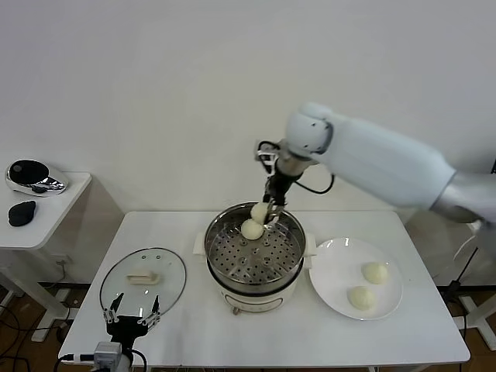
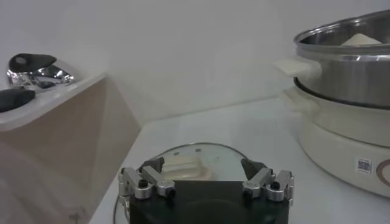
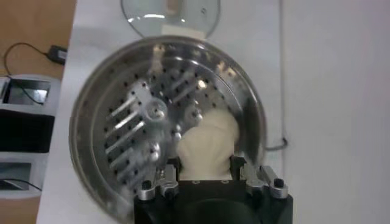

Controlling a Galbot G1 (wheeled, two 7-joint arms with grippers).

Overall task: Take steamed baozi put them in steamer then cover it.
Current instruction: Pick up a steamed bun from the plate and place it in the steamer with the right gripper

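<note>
The steamer point(image 1: 232, 267) stands mid-table, a shiny pot with a perforated tray point(image 3: 122, 115). One baozi point(image 1: 252, 229) lies on the tray by the far rim. Just above it my right gripper point(image 1: 270, 209) is shut on a second baozi point(image 1: 260, 211), whose cream dough fills the gap between the fingers point(image 3: 205, 152). Two more baozi point(image 1: 375, 272) point(image 1: 361, 297) rest on the white plate point(image 1: 333, 267). The cover point(image 1: 143, 280), a glass lid with a cream handle, lies flat left of the pot. My left gripper point(image 1: 132, 314) waits open near the table's front edge, just before the cover point(image 2: 189, 159).
A side table point(image 1: 46, 209) at the far left carries a black-and-chrome device point(image 1: 32, 177) and a dark object point(image 1: 22, 212). The wall runs close behind the table. From the left wrist, the pot's side and handle point(image 2: 295, 66) rise well above the tabletop.
</note>
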